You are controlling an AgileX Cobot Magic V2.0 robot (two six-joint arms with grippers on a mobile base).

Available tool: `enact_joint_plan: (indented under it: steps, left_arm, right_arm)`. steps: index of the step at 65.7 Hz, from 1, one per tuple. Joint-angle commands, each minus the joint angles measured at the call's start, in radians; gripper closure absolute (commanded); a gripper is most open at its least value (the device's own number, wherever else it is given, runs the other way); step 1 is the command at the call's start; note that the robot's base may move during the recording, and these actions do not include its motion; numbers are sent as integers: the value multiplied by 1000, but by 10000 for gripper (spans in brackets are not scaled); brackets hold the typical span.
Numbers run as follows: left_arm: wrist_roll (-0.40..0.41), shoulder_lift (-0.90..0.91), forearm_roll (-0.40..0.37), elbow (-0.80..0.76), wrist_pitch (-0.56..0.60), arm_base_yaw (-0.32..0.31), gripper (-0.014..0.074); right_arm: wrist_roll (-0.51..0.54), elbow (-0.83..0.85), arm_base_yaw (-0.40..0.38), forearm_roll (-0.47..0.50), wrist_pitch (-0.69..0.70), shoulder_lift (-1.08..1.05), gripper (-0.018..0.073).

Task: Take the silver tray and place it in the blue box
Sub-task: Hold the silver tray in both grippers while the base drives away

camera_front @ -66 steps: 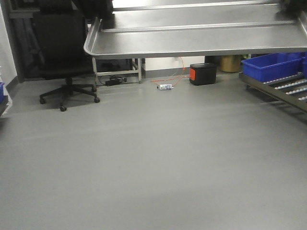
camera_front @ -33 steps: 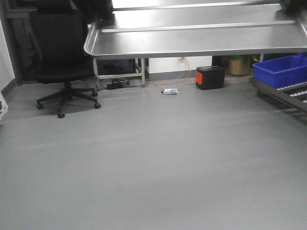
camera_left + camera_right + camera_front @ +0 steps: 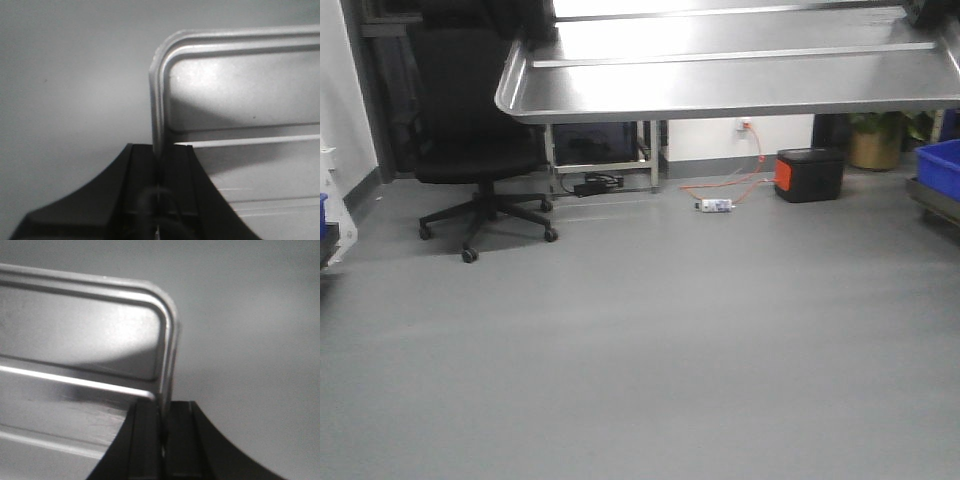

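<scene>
chair (image 3: 480, 140), blue box (image 3: 942, 162) shifted right; left hand (image 3: 159, 156) and right hand (image 3: 163, 409) pinch silver tray (image 3: 240, 95).

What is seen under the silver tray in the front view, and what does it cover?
Below the silver tray show grey floor, a black office chair, a black-and-orange box and an orange cable. The tray covers the wall higher up.

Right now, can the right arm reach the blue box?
Probably not. The right end effector is shut on the tray rim, and the blue box sits far off across the floor, partly out of view.
</scene>
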State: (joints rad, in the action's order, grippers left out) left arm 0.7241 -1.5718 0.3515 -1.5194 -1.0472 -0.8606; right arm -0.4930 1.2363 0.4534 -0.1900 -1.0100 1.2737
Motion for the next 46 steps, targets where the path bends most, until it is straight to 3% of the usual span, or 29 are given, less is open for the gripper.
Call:
enact_joint_plan:
  steps: [1, 46]
  left_arm:
    - [-28, 41, 26, -32, 24, -12, 701]
    - [-28, 40, 26, -32, 27, -12, 701]
  right_arm:
    - [14, 30, -1, -31, 78, -28, 500]
    - [14, 30, -1, -31, 76, -27, 500]
